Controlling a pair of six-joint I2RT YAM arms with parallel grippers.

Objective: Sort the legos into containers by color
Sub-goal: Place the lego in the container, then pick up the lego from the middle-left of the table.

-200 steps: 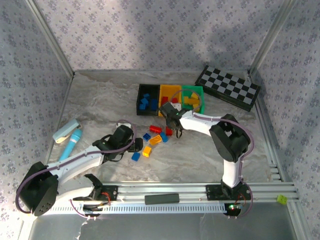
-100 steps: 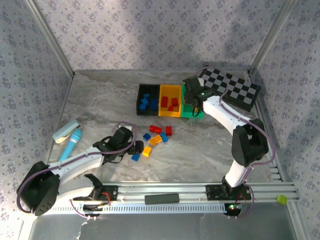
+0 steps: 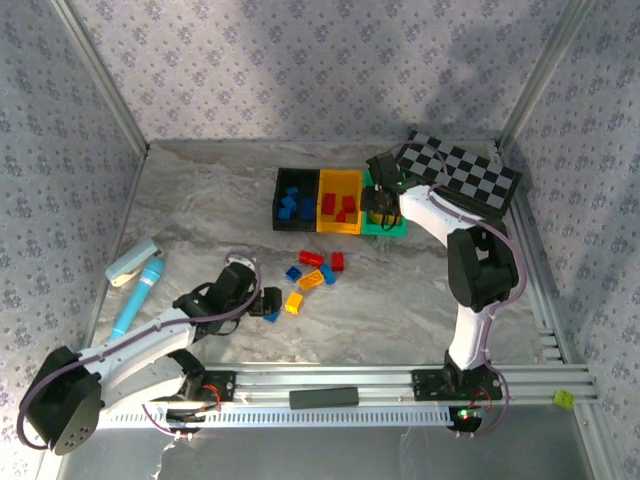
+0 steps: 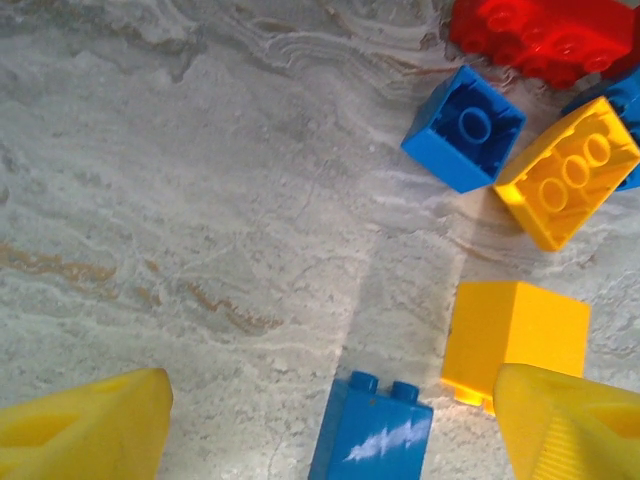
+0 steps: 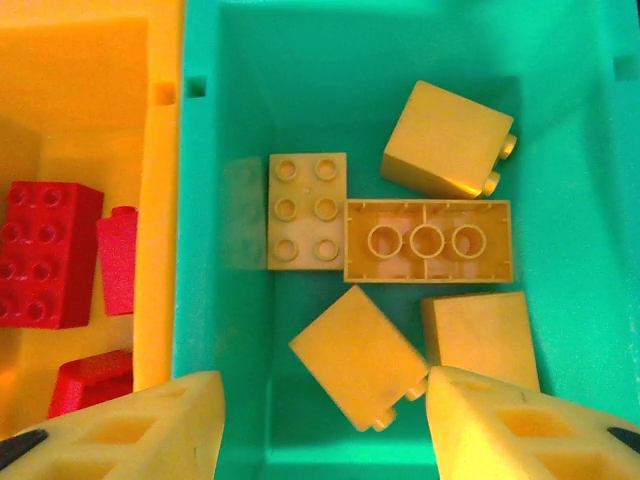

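left end effector (image 4: 328,388) sits low over the loose legos (image 3: 311,280) mid worktop (image 3: 190,210), fingers apart, straddling a blue brick (image 4: 370,435) without touching it. Looks lined up for a pick: that brick is the pile's nearest piece on its side

loose count, top view: 3 blue, 2 red, 2 yellow

containers (image 3: 340,176) are at the back of the worktop, one color each:
- black bin (image 3: 278,200) takes blue, roughly 4 in it, too small to be sure
- orange bin (image 5: 80,90) takes red, 3 in it
- green bin (image 5: 400,50) takes yellow, 5 in it, lying any way up

right end effector (image 5: 322,388) hangs straight over the green bin, fingers apart, nothing between them. My guess is it's there for a yellow drop-off, and its left finger is over the wall shared with the orange bin, but a brick would still land in the bin
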